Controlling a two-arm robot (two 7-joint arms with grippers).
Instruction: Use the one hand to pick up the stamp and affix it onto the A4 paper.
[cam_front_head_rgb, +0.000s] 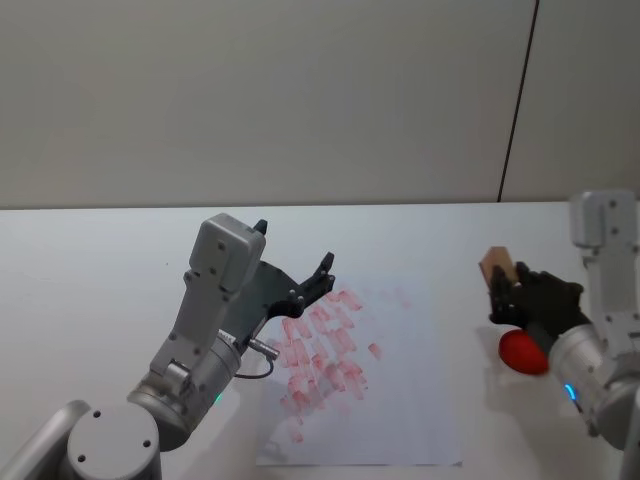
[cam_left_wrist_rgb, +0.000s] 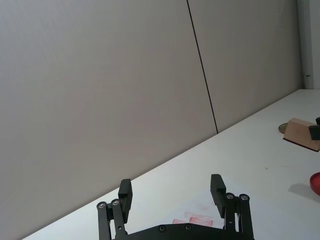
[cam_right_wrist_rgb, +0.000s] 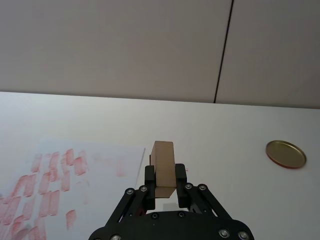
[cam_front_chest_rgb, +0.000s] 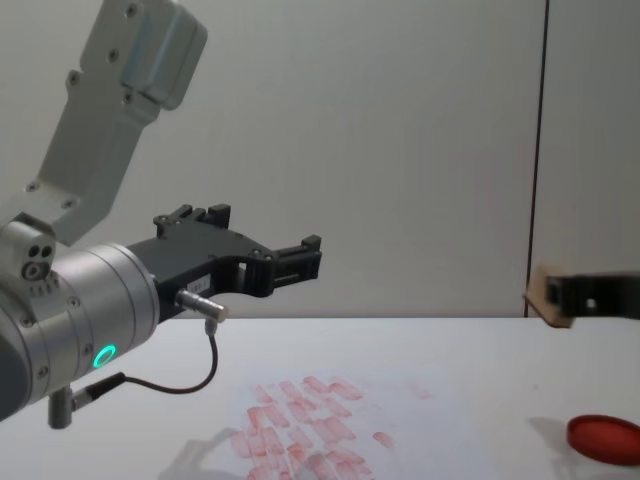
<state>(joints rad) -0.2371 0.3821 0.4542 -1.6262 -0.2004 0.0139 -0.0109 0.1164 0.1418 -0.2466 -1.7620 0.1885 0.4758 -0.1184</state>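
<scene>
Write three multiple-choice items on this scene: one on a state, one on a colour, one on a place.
1. What is the state of the left gripper?
A. shut on a block
B. open, holding nothing
C. shut on a sheet

2. What colour are the prints on the A4 paper?
A. blue
B. black
C. pinkish red

3. Where is the stamp?
A. lying on the paper
B. in the left gripper
C. in the right gripper, lifted off the table

Answers:
1 B: the left wrist view shows its fingers spread with nothing between them.
2 C: rows of pinkish-red rectangles cover the sheet.
3 C: the right wrist view shows the fingers clamped on the wooden block, above the table.
</scene>
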